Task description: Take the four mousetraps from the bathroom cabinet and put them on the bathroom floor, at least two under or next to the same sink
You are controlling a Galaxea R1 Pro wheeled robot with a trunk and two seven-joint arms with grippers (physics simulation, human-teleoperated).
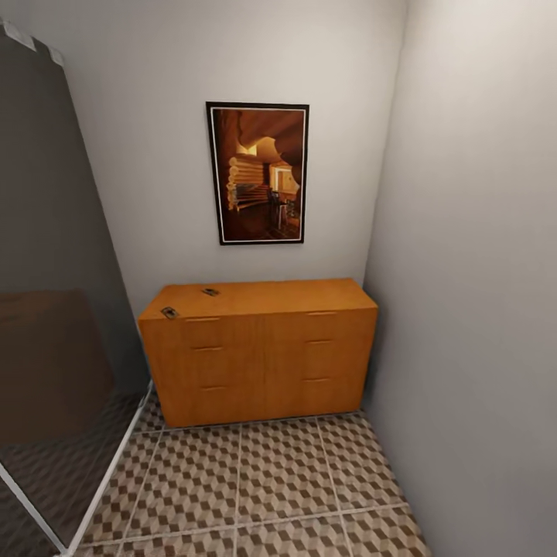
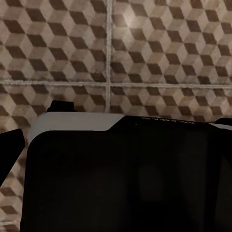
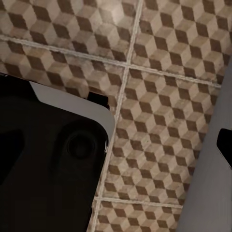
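Claws seen; mousetraps (image 1: 169,312) atop cabinet (image 1: 263,352).

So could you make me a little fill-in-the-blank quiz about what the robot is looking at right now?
1. Two mousetraps lie on the ____ of the cabinet.
2. On the wall above the cabinet hangs a framed ____.
3. The bathroom floor tiles carry a ____ pattern in brown, beige and white.
4. All the cabinet's drawers are ____.

Missing words: top; picture; cube; closed
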